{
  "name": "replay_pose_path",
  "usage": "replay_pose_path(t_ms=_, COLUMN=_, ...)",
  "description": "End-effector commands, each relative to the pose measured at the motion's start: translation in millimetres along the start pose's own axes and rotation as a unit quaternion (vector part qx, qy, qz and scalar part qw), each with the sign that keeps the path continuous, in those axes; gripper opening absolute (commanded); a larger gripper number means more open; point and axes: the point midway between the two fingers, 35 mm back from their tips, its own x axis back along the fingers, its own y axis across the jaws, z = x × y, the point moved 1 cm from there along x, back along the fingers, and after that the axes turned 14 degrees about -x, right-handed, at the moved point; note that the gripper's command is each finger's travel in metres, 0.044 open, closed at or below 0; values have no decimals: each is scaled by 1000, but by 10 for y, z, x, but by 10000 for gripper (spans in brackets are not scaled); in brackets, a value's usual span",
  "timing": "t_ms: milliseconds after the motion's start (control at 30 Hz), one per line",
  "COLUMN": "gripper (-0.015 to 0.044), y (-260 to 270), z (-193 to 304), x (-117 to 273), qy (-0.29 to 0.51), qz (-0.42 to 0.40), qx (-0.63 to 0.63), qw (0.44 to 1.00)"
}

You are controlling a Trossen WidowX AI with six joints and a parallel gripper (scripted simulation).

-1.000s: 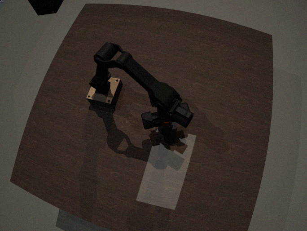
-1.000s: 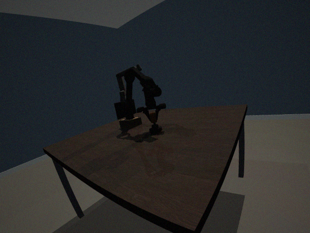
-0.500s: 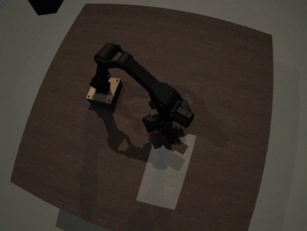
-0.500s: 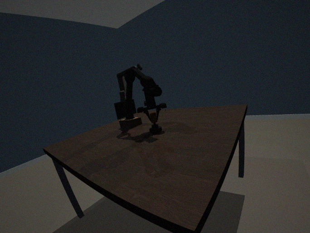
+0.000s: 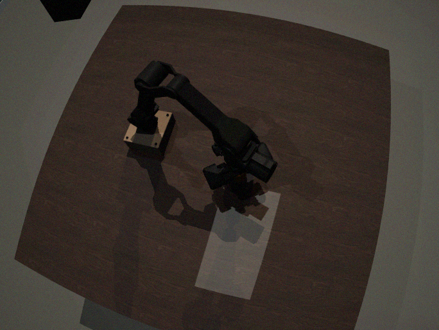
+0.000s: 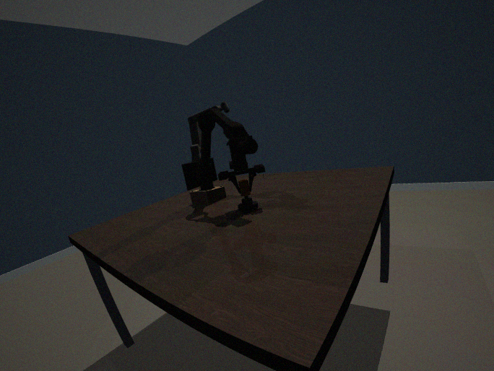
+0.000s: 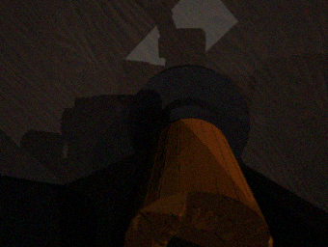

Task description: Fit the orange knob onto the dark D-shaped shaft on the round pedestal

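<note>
The orange knob (image 6: 244,186) (image 7: 200,164) is upright between the fingers of my gripper (image 6: 244,192), which is shut on it. In the exterior view the knob stands over the dark round pedestal (image 6: 248,206) (image 7: 193,82), with the pedestal's wide base showing below the knob and fingertips. In the wrist view the knob's lower end overlaps the middle of the pedestal's round top. The shaft is hidden, so I cannot tell how the flat sides line up or how far down the knob sits. In the top view the arm hides the knob.
The arm's base block (image 5: 161,124) (image 6: 208,195) stands behind the pedestal on the brown wooden table (image 5: 319,117) (image 6: 279,247). A pale rectangular patch (image 5: 230,264) lies on the table beside the pedestal, partly under the arm's shadow. The scene is dim.
</note>
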Motion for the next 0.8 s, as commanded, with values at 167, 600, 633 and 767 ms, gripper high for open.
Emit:
replay_pose_path(t_ms=167, gripper=0, y=6, z=-4, x=49, qy=2, qz=1, qx=7, qw=1000)
replay_pose_path(t_ms=600, gripper=0, y=-28, z=20, x=67, qy=2, qz=1, qx=107, qw=994)
replay_pose_path(t_ms=633, gripper=0, y=-33, z=24, x=64, qy=2, qz=1, qx=107, qw=994)
replay_pose_path(t_ms=767, gripper=0, y=-29, z=23, x=37, qy=2, qz=1, qx=107, qw=994)
